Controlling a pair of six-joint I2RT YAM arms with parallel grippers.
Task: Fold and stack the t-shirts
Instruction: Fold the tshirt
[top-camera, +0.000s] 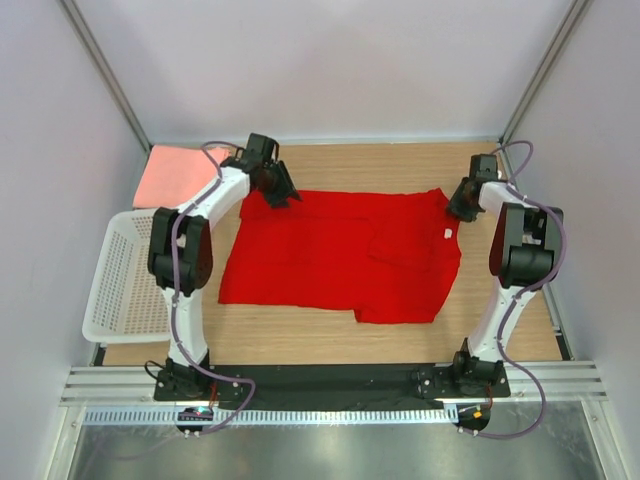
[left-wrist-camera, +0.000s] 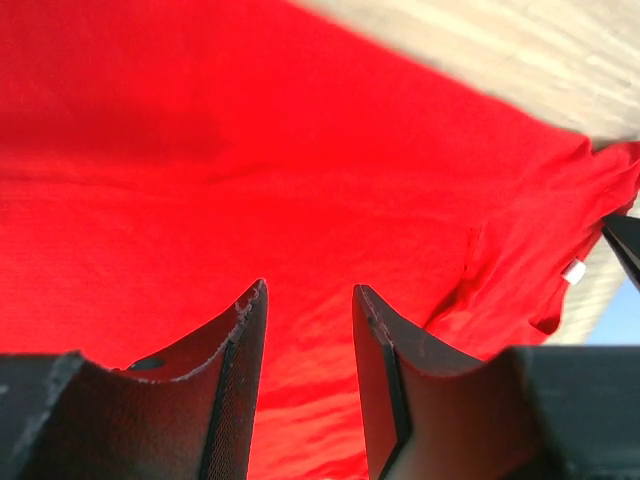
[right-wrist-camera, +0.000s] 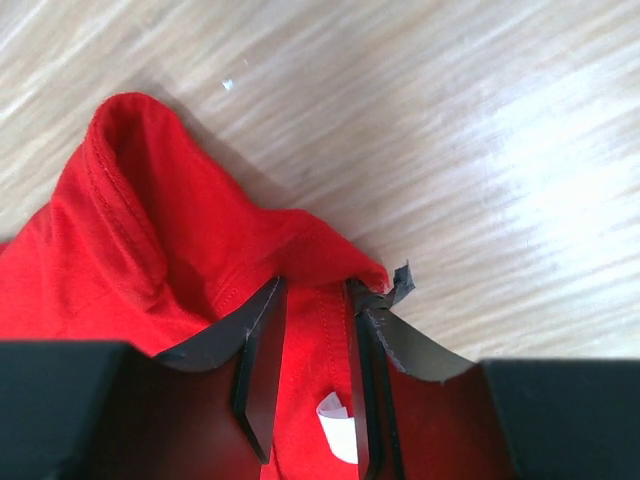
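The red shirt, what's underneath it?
The red shirt lies spread on the wooden table, whose bare boards show all around it. The cloth hides whatever sits beneath its middle. Each hand, left hand and right hand, is at a far corner.

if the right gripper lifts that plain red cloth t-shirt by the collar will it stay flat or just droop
Probably droop: the plain red cloth t-shirt already wrinkles and bunches at the collar between the right gripper fingers. Likely light, so lifting should be easy. On the smooth wooden table the trailing cloth may drag and fold over itself.

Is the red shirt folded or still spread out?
Mostly spread: the red shirt lies flat across the table, with its far side doubled over.
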